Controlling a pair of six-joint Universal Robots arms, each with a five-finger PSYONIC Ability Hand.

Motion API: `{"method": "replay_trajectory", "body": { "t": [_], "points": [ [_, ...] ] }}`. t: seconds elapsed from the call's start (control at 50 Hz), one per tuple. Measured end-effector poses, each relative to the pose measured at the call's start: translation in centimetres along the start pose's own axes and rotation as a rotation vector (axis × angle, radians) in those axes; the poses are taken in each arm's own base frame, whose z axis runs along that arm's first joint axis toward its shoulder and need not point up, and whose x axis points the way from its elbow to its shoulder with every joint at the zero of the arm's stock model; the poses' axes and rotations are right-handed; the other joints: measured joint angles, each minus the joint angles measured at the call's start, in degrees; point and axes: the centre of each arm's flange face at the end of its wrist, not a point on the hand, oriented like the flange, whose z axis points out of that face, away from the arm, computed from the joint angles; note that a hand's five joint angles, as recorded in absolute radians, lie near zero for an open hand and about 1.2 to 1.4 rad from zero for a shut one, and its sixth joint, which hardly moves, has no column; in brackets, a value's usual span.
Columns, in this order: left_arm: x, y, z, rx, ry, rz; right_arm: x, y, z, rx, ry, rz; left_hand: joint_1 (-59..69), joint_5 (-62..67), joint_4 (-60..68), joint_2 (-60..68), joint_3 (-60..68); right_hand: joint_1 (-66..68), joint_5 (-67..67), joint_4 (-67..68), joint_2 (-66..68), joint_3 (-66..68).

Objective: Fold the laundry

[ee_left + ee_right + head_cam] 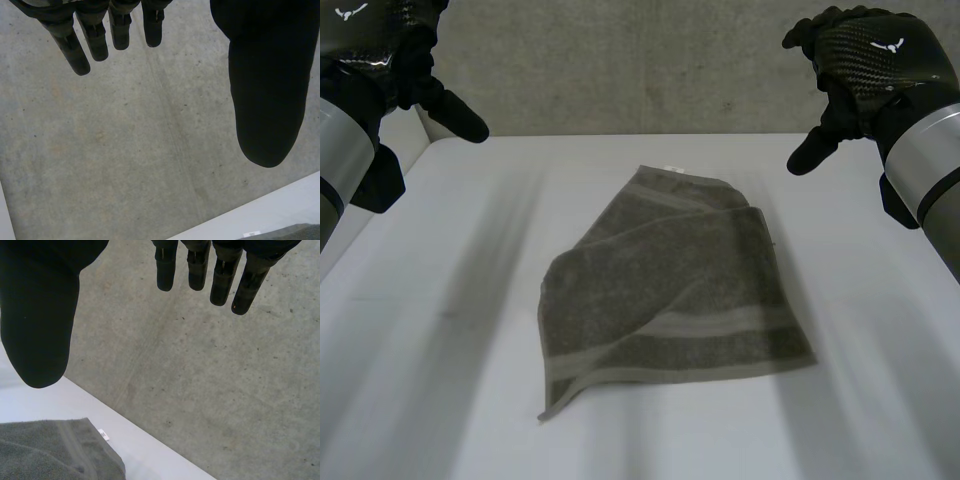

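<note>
- The grey towel lies near the middle of the white table. It is loosely folded over itself and rumpled, with its striped border along the near edge. One corner sticks out toward the front, and a small white tag shows at the far edge.
- The left hand is raised over the table's far left side, well apart from the towel. Its fingers are straight and spread away from the thumb, gripping nothing.
- The right hand is raised over the far right side, also clear of the towel. Its fingers are straight and relaxed, and it too is empty.
- A grey concrete surface lies beyond the table.
</note>
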Motion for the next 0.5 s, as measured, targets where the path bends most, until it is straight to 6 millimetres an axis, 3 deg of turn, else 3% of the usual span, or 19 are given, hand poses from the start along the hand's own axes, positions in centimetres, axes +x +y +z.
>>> {"method": "replay_trajectory", "body": {
  "t": [0.22,0.34,0.42,0.5],
  "points": [
    [0.1,0.1,0.0,0.001,0.004,-0.001,-0.3,0.7,0.3,-0.019,-0.019,-0.018,0.0,0.0,0.0,0.0,0.0,0.0,0.0,0.0,0.0,0.0],
    [0.2,0.4,0.3,0.006,0.008,-0.001,-1.4,2.8,0.9,-0.083,-0.089,-0.067,0.0,0.0,0.0,0.0,0.0,0.0,0.0,0.0,0.0,0.0],
    [0.2,0.7,0.7,0.012,0.01,0.0,-3.3,4.7,0.8,-0.154,-0.175,-0.093,0.0,0.0,0.0,0.0,0.0,0.0,0.0,0.0,0.0,0.0],
    [0.0,1.7,1.7,0.006,0.014,0.002,-7.0,7.3,-0.4,-0.251,-0.329,-0.105,0.0,0.0,0.1,0.1,0.0,0.0,0.0,0.0,0.0,0.0]
  ]
}}
